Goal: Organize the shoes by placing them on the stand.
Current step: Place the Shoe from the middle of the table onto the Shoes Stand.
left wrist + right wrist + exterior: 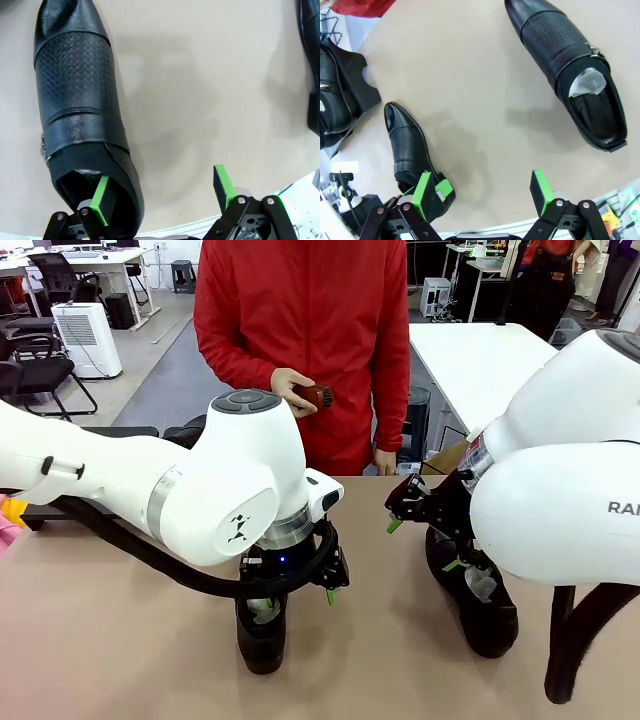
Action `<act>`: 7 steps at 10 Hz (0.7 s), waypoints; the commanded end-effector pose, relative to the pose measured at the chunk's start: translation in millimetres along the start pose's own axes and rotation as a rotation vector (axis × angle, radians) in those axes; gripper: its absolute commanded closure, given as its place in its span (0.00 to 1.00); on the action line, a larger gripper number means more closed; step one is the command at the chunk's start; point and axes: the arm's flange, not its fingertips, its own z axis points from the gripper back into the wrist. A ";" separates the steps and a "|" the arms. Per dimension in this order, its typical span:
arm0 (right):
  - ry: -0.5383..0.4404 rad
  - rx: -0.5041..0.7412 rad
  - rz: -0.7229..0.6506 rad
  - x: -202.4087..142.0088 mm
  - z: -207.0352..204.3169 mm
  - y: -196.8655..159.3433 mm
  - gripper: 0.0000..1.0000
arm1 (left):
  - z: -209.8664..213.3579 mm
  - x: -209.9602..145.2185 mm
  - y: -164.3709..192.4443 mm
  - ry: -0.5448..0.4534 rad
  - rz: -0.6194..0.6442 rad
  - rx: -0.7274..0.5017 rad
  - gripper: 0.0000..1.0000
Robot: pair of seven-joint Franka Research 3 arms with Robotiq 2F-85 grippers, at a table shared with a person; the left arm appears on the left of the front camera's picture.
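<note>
A black shoe (262,635) stands on the table near the front edge, under my left gripper (292,588). In the left wrist view the open left gripper (162,192) straddles the side wall of this shoe (80,110) at the heel, one pad (102,197) inside the opening, the other outside. A second shoe (570,65) with white paper stuffing lies ahead of my open, empty right gripper (484,194); it shows below the right gripper (422,545) as a black shoe (485,605). The stand (362,87) at the left holds more black shoes (332,105).
A person in a red jacket (300,330) stands at the far side holding a small brown brush (318,395). The tan tabletop (120,640) has bare room between the two shoes. The near table edge (190,225) lies on my side of the left gripper.
</note>
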 end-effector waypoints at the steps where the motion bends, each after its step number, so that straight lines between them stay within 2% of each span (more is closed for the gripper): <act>1: 0.005 0.005 0.018 1.9 1.3 -0.4 0.00 | -5.3 9.7 -2.1 -0.024 0.001 0.014 0.00; 4: 0.005 0.005 0.018 1.9 1.3 -0.4 0.00 | -20.0 14.4 -1.3 -0.014 -0.008 0.042 0.00; 5: 0.005 0.005 0.018 1.9 1.3 -0.4 0.00 | -21.6 15.7 -1.0 -0.021 -0.015 0.062 0.12; 7: 0.005 0.005 0.018 1.9 1.3 -0.4 0.00 | -26.8 18.7 1.7 0.000 -0.017 0.102 0.52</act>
